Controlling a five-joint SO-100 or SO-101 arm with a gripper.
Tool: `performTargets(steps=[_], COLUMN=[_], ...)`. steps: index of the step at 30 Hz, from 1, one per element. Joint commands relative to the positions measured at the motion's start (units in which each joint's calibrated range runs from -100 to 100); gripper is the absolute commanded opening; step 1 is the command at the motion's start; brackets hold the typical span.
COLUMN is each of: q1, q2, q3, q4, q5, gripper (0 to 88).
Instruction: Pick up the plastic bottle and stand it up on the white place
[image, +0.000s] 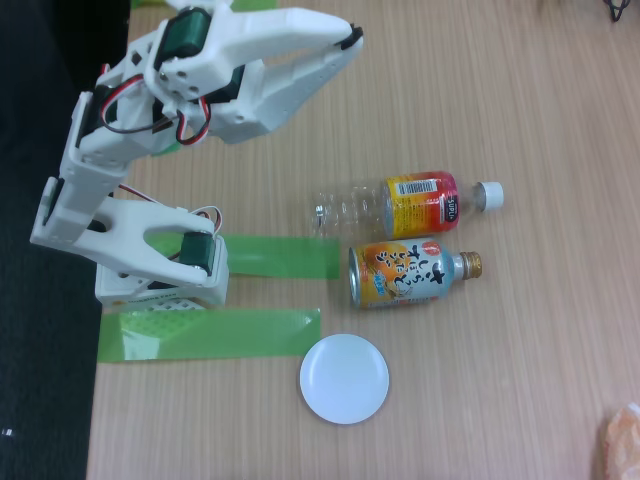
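Take the white place (344, 378) as your landmark: in the fixed view it sits low on the wooden table (520, 130), a small round plain disc with nothing on it.

Straight above it, as the picture runs, you see the metal bottle-can (410, 272) lying on its side, orange and light-blue label facing up, gold cap pointing to the picture's right. It lies near the disc but does not touch it.

Just beyond that can, further from the white place, lies the plastic bottle (400, 205) (also on its side, not standing). Its clear ribbed body points to the picture's left, the yellow-to-red label band sits towards the right, and the white screw cap is at the far right end. It runs roughly parallel to the can and just beside it; whether the two touch, you cannot tell.

Left of the white place you have two green tape strips (215, 333), the lower one ending close to the disc's edge, the upper one reaching up beside the can's base.

Your arm rises from its base, up and left of the disc. The gripper (350, 40) is well apart from the white place, past both bottles, in the upper part of the picture. Its fingers look drawn close together with nothing between them, and it hangs clear of the plastic bottle
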Motion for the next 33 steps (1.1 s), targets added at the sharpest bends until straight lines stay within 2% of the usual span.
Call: performTargets(steps=[1,27,33], q1=[0.24,0.17,-0.42], q2=[0.07,0.41,0.91], q3=[-0.98,-0.98,-1.07], q4=[0.0,0.09,0.09], q5=[0.18,0.23,5.11], gripper=[1.6,1.6,1.6])
